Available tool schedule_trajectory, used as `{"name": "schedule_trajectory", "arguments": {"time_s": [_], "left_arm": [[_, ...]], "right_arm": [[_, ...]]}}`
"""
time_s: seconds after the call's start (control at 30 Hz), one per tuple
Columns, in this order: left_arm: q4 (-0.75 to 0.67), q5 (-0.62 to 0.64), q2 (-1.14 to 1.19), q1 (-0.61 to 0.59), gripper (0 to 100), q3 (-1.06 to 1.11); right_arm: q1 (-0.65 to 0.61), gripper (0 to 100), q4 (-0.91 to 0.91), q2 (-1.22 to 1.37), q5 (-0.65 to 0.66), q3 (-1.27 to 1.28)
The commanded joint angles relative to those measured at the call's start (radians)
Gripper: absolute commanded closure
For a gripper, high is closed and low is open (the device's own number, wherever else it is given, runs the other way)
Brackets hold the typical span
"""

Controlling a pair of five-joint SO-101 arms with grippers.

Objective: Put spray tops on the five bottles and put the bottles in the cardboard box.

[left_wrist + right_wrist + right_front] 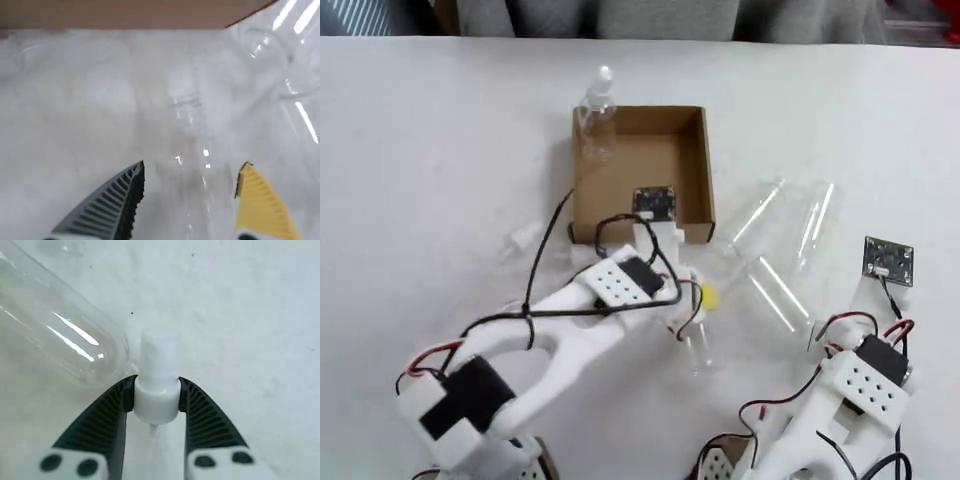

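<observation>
A cardboard box point(692, 165) stands open at the table's middle back. At its far left corner stands a clear bottle point(595, 125) with a spray top on. My left gripper point(192, 172) is open just in front of the box point(125, 12). Its grey finger point(117, 202) and yellow finger point(260, 202) straddle a lying clear bottle point(192, 125), which also shows in the high view point(698, 345). My right gripper point(157, 387) is shut on a white spray top point(159, 370), beside the rounded end of another clear bottle point(55, 335).
Three more clear bottles lie right of the box point(758, 212), point(817, 222), point(775, 290). A loose spray top point(525, 238) lies left of the box. The left arm's cables point(545, 260) hang over the table near the box front.
</observation>
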Motion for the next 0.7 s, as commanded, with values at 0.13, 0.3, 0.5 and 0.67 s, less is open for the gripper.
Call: {"name": "schedule_trajectory", "arguments": {"time_s": [0.13, 0.3, 0.5, 0.67], "left_arm": [[-0.012, 0.009, 0.105, -0.033, 70, -0.129], [-0.012, 0.003, 0.124, -0.031, 72, -0.132], [-0.02, -0.077, 0.124, -0.031, 97, -0.132], [0.0, -0.157, 0.124, -0.005, 98, -0.123]], "right_arm": [[-0.01, 98.1, -0.012, -0.016, 0.009, -0.009], [-0.008, 98.1, -0.012, -0.016, 0.009, -0.009], [-0.008, 98.1, -0.012, -0.016, 0.009, -0.009], [-0.008, 98.1, -0.012, -0.016, 0.009, -0.009]]}}
